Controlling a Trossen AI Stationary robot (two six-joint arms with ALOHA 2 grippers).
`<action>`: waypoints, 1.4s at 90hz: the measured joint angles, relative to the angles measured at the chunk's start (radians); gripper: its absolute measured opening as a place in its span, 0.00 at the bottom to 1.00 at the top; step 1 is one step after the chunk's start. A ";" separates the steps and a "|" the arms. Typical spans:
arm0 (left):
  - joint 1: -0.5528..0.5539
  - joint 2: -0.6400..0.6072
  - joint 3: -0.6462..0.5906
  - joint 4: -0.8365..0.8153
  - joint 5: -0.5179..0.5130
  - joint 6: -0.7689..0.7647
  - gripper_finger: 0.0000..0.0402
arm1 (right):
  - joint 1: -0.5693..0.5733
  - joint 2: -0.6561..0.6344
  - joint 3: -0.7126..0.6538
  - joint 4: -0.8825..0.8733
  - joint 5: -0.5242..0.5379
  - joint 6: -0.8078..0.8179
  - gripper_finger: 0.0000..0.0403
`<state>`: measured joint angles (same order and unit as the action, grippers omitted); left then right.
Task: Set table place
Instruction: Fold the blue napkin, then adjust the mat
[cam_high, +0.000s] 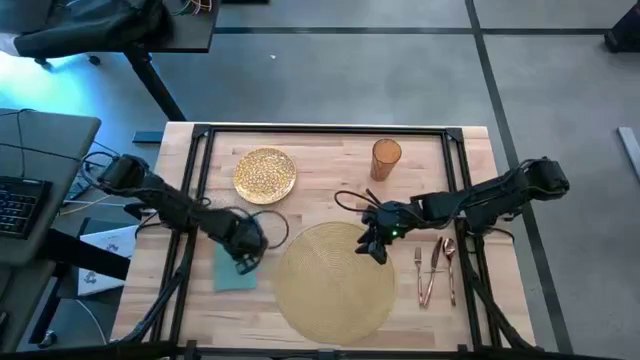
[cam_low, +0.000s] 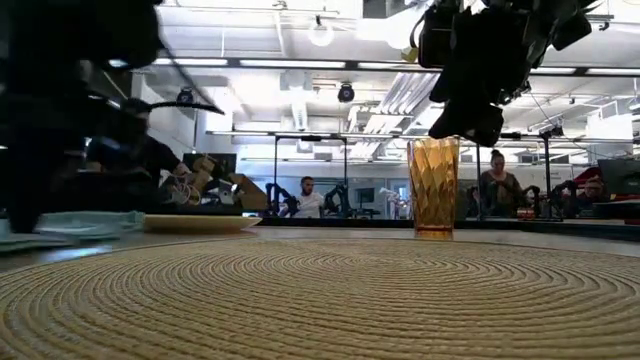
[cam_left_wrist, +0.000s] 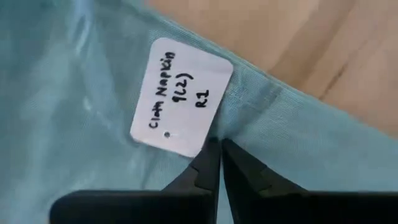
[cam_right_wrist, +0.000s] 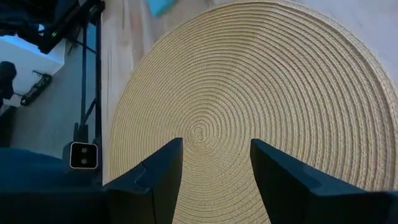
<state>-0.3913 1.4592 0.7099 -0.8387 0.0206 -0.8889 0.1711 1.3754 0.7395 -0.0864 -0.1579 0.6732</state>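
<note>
Quick status from my end of the rig: the place setting is maybe a third of the way there, going by how things lie. The big round tan woven placemat (cam_high: 335, 279) sits near the front middle of the light-wood butcher-block worktop (cam_high: 320, 150), so that part looks sorted. The copper-coloured fork, knife and spoon (cam_high: 436, 268) are lined up just right of the mat, which reads as roughly placed too.

What's left, I reckon: the small gold speckled plate (cam_high: 265, 174) is off at the far left, well apart from the mat, and needs to go on it. The amber faceted tumbler (cam_high: 386, 158) stands upright at the far side, still a way off the mat.

The left gripper (cam_high: 246, 253) is down on the teal cloth napkin (cam_high: 235, 270), which lies left of the mat. In the left wrist view its jaws are together, pinching the napkin's edge right by a white handwritten tag (cam_left_wrist: 180, 96).

The right gripper (cam_high: 374, 243) hovers over the mat's far right edge, jaws apart and holding nothing.
</note>
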 joint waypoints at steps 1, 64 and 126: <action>-0.004 -0.001 0.002 -0.006 -0.002 -0.001 0.00 | 0.000 0.000 0.000 0.000 0.003 0.000 0.43; -0.085 -0.061 -0.107 0.185 0.034 -0.538 0.00 | 0.004 0.000 0.000 0.000 0.031 0.035 0.43; -0.132 -0.228 0.126 -0.124 -0.118 -0.528 0.00 | 0.100 0.271 0.000 0.146 -0.011 0.079 0.27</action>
<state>-0.5231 1.2317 0.8360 -0.9630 -0.0978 -1.4169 0.2714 1.6465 0.7395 0.0593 -0.1689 0.7521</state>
